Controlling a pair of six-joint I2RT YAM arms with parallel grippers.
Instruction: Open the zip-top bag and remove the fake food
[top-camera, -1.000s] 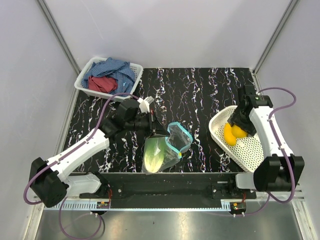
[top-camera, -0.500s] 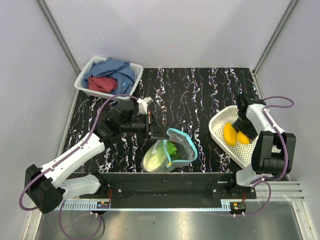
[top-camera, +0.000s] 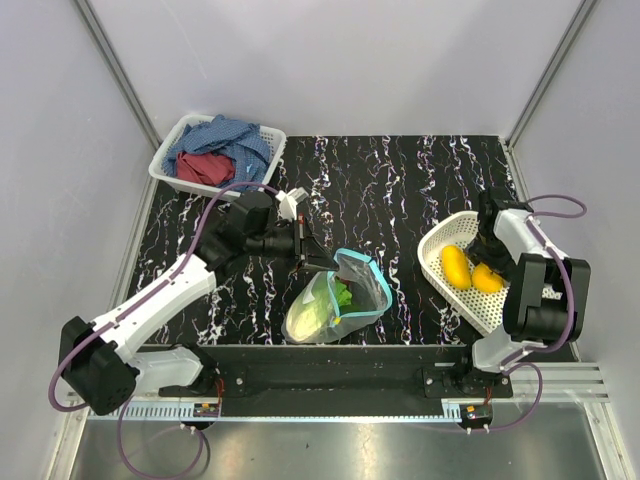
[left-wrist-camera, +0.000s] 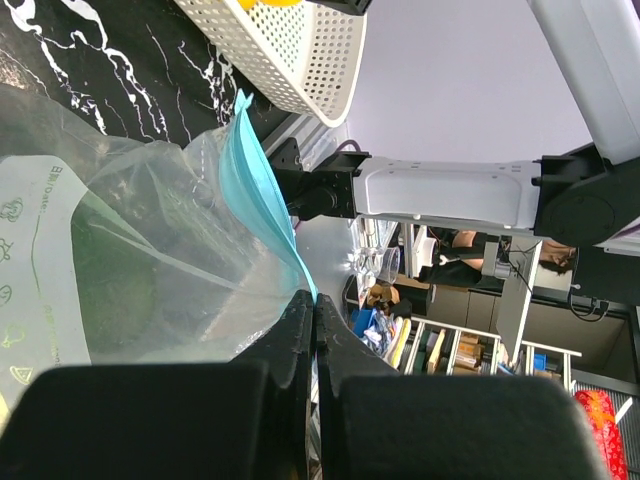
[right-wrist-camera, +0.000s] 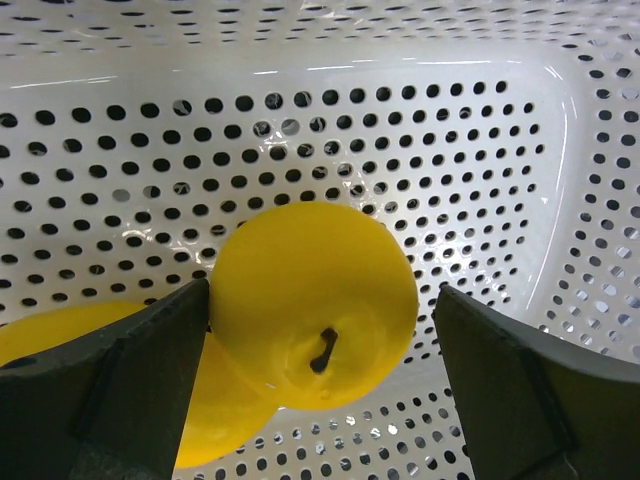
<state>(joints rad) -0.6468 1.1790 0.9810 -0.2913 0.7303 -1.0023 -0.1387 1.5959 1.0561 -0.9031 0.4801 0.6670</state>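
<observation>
Clear, crinkly plastic of the zip-top bag (top-camera: 345, 305) hangs from the left gripper (top-camera: 308, 258), whose jaws are pressed shut on the teal-blue zip strip (left-wrist-camera: 262, 185) at the rim of the bag's mouth. The mouth gapes in a rounded loop just beyond and below the jaws, while the bag's belly rests on the table (top-camera: 400, 190) close to its near edge. Inside, below the jaws, lies pale-green, leafy lettuce (top-camera: 310, 315). A narrow strip of black, white-veined table separates the bag from the white perforated oval basket (top-camera: 432, 250) at the table's right edge. There the right gripper (right-wrist-camera: 320, 345) hovers with jaws spread wide, one on each side of a smooth, glossy yellow lemon (right-wrist-camera: 315, 290); a gap shows between the lemon and one finger (right-wrist-camera: 500, 385). A second lemon (right-wrist-camera: 220, 430) touches the first, partly behind the other finger. Far beyond the left jaws, at the table's back-left corner, a white slotted basket (top-camera: 165, 165) holds rumpled blue cloth (top-camera: 230, 135) and red cloth (top-camera: 200, 168).
</observation>
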